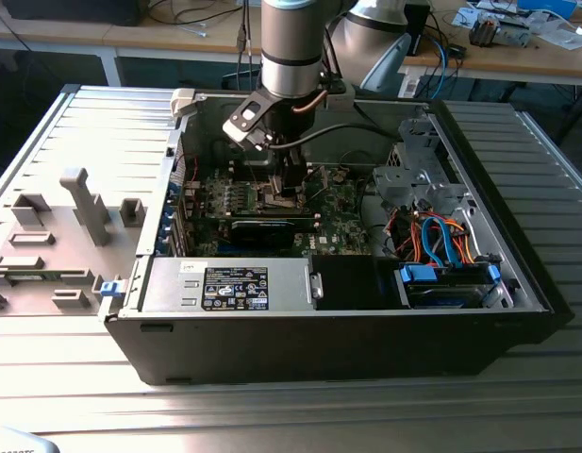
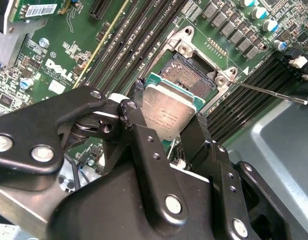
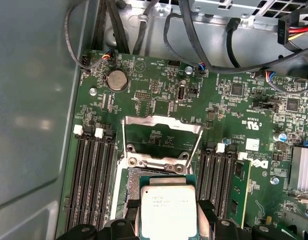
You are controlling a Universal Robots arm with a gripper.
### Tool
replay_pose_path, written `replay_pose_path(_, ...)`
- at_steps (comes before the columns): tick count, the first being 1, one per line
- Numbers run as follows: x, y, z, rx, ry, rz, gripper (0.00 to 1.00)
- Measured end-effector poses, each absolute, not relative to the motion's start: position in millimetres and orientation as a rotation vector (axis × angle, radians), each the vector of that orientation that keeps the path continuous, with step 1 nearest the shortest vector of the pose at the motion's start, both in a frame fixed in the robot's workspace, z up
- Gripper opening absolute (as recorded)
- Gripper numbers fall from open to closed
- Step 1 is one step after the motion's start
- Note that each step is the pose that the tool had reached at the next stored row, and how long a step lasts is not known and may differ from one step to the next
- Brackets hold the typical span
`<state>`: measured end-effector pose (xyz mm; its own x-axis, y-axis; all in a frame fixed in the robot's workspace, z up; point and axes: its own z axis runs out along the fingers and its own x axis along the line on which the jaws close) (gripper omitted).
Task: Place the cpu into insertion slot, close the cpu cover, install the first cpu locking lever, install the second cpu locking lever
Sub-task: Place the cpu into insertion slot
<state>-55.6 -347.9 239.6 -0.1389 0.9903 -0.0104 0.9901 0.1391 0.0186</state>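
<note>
you are in the first step, placing the cpu (image 2: 166,107). the gripper (image 1: 289,189) stands inside the open computer case (image 1: 517,283), low over the green motherboard (image 3: 158,85), and its jaws are clamped on the cpu by two opposite edges. in both wrist views the chip hangs over the near part of the insertion slot (image 2: 186,75), and the dark centre of the slot shows beyond it, so i judge it is not yet seated. if it touches the rim, i cannot tell. the cpu cover (image 3: 161,121) is lifted open behind the slot, and one thin locking lever (image 2: 273,93) sticks out to the side, free. the placing calls for the chip to be square and level with the slot, with no side force on the contacts.
</note>
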Motion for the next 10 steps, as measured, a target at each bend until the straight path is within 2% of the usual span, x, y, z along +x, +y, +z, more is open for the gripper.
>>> replay_pose_path(10,-55.6,-347.9,239.3,2.085,2.323,0.011,0.54)
